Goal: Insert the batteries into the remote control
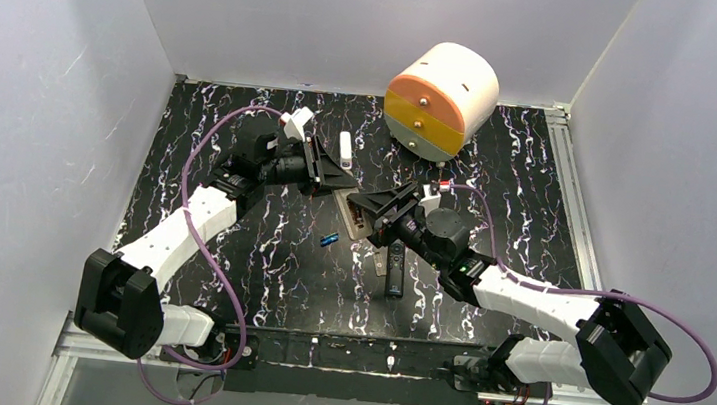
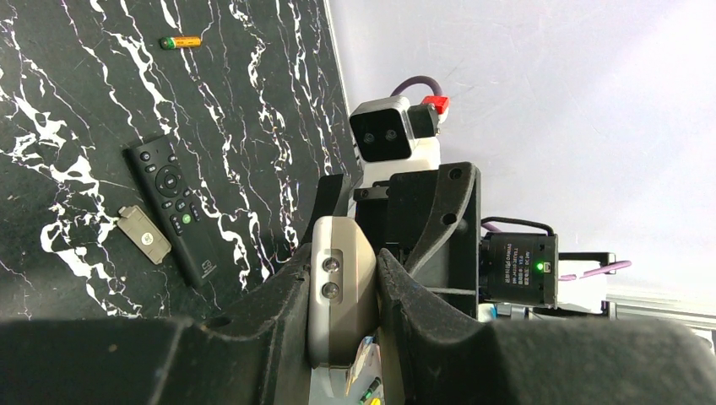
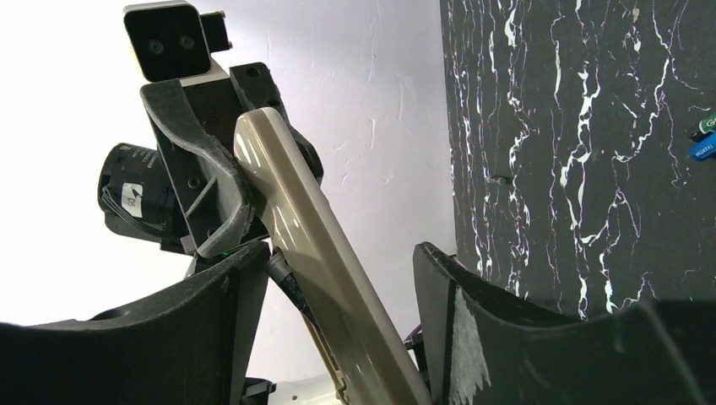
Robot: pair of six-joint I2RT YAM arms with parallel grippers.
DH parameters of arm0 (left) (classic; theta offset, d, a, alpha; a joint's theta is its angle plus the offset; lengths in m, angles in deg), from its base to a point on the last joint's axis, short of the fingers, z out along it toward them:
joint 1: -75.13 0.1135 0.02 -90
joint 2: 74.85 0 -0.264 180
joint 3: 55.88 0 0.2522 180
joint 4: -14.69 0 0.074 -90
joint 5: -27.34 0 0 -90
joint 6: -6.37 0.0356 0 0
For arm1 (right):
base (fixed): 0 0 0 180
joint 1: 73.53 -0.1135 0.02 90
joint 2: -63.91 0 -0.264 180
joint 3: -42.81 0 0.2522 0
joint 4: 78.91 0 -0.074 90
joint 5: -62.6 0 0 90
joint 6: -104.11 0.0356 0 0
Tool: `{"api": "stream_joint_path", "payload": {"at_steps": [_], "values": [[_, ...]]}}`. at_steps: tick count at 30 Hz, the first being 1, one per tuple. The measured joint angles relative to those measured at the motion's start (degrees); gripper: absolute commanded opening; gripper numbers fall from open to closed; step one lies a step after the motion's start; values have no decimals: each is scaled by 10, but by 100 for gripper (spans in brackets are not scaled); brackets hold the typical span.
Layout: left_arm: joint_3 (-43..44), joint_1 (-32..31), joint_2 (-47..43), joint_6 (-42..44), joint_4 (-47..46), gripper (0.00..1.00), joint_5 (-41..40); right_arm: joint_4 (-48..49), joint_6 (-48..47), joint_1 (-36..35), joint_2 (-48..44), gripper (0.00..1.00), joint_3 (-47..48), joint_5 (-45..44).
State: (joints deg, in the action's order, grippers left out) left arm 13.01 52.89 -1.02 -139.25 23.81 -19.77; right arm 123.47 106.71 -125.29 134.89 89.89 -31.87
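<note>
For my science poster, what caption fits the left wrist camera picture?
Left tool clamps the remote control; a black remote and an orange-tipped battery lie on the marbled table.

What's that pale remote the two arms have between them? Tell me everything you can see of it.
The remote control is a long, rounded slab of glossy plastic, white with a greyish-tan back. One end face shows two small round windows. The left tool clamps it front and back near one end, holding it tilted in the air. The right tool straddles the rest with jaws open; whether a finger touches it cannot be told. Its button face does not show clearly.
</note>
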Motion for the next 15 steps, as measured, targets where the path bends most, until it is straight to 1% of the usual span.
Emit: {"api": "stream_joint_path", "payload": {"at_steps": [4, 15], "values": [[0, 0, 0, -3, -1, 0, 0, 0, -1, 0, 0, 64, 0, 2], [0, 4, 0, -23, 0, 0, -1, 15, -11, 0, 4, 55, 0, 13]]}}
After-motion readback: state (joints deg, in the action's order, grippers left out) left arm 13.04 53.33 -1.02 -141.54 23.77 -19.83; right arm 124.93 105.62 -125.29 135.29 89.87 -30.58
